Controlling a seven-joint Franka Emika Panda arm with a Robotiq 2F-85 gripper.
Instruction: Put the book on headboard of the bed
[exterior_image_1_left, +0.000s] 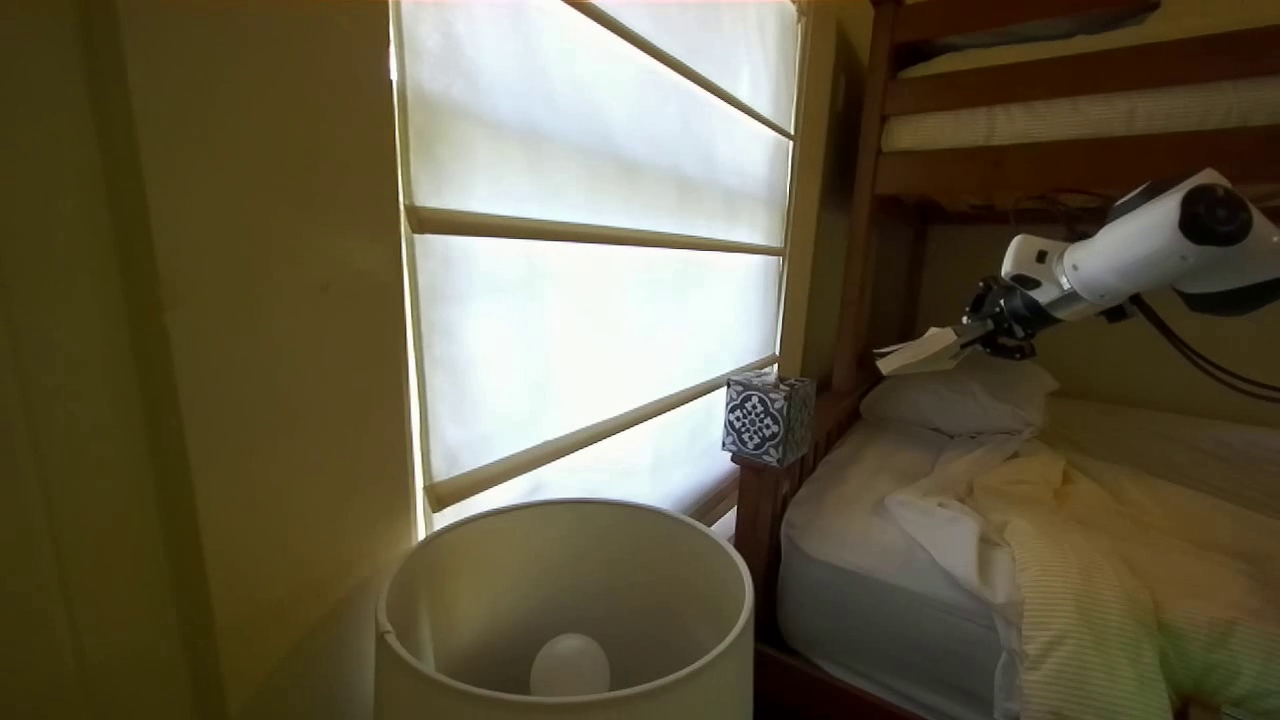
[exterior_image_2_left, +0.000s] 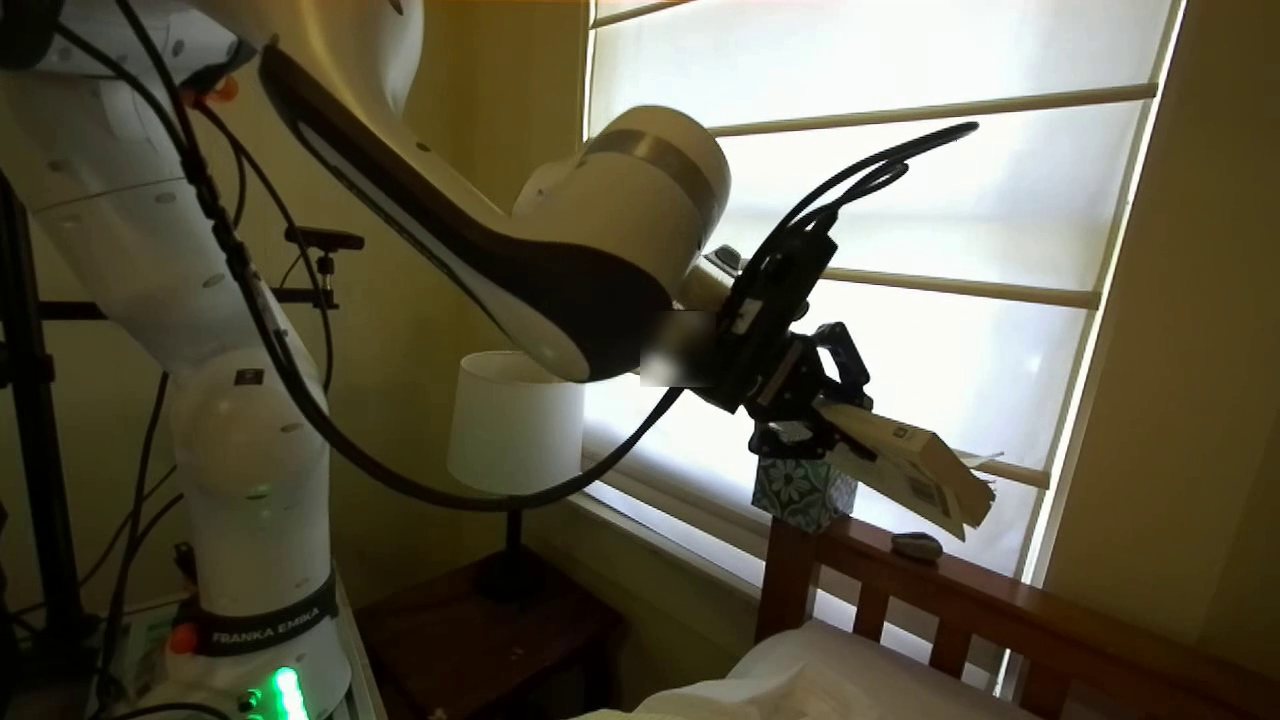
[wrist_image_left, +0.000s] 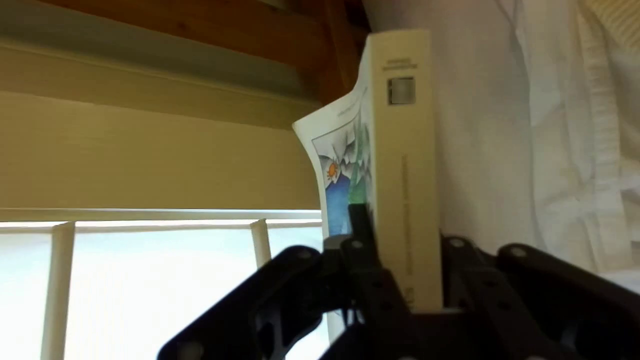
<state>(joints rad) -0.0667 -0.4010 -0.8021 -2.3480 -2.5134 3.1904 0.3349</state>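
Note:
The whitish book (exterior_image_1_left: 922, 353) is held in the air by my gripper (wrist_image_left: 400, 227), with a finger on each side of its spine. In the wrist view the book (wrist_image_left: 406, 165) points away from the jaws, with one coloured cover flaring out. In an exterior view the book (exterior_image_2_left: 915, 470) tilts downward, pictured above the brown headboard rail (exterior_image_2_left: 1050, 605) with a gap between. The gripper also shows in exterior views (exterior_image_1_left: 978, 335) (exterior_image_2_left: 840, 425). The bed (exterior_image_1_left: 890, 530) has rumpled cream bedding and a pillow (exterior_image_1_left: 965, 395). Brown wood (wrist_image_left: 240, 32) shows at the wrist view's top.
A blue-and-white patterned box (exterior_image_2_left: 800, 493) stands on the headboard's corner post, also seen in an exterior view (exterior_image_1_left: 768, 418). A small grey stone-like object (exterior_image_2_left: 916, 546) lies on the rail. The upper bunk (exterior_image_1_left: 1080, 170) hangs above. A lamp (exterior_image_2_left: 515, 425) stands on a nightstand (exterior_image_2_left: 480, 645).

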